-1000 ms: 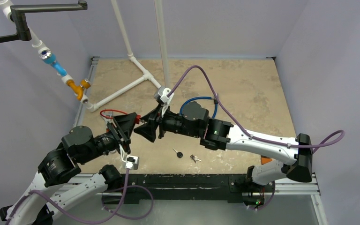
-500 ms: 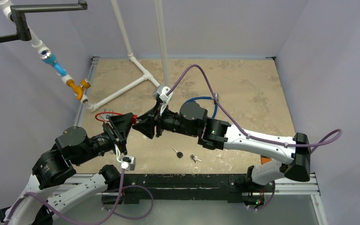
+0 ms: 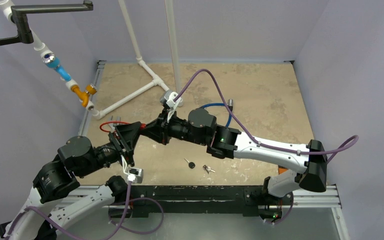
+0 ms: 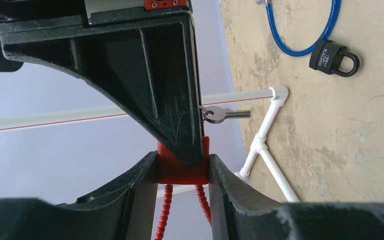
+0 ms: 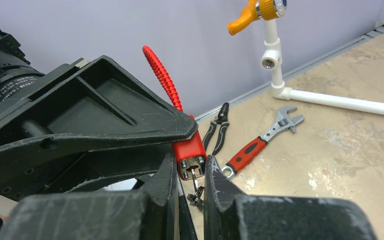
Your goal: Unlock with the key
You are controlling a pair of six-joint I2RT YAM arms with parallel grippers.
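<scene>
Nearest the arms' bases, a black-headed key (image 3: 190,163) and a small bunch of silver keys (image 3: 208,169) lay loose on the speckled tan surface (image 3: 260,100), unused. Just beyond them the two arms met in mid-air. The left claw (image 4: 182,167) was clamped on the boxy red plastic padlock (image 5: 189,149), holding it off the surface with its keyhole end turned toward the right arm, and its ribbed red cable shackle (image 5: 162,75) rose behind. A thin silver key (image 5: 194,176) sat in that keyhole, with a spare silver key (image 4: 225,114) dangling from its ring. The right claw (image 5: 190,165) had its jaws standing narrow on either side of the key's head, but I could not tell whether they actually pinched it. As I judged it, insertion was done, while the turn and the freeing of the shackle were left. Both cable ends could be seen entering the lock between the left claw's fingers, but I couldn't say whether it was latched. Farther off lay black-handled pliers (image 5: 217,130), a red-handled adjustable wrench (image 5: 260,142), a black padlock on a blue cable (image 4: 334,58) and a white pipe frame (image 3: 130,97).
</scene>
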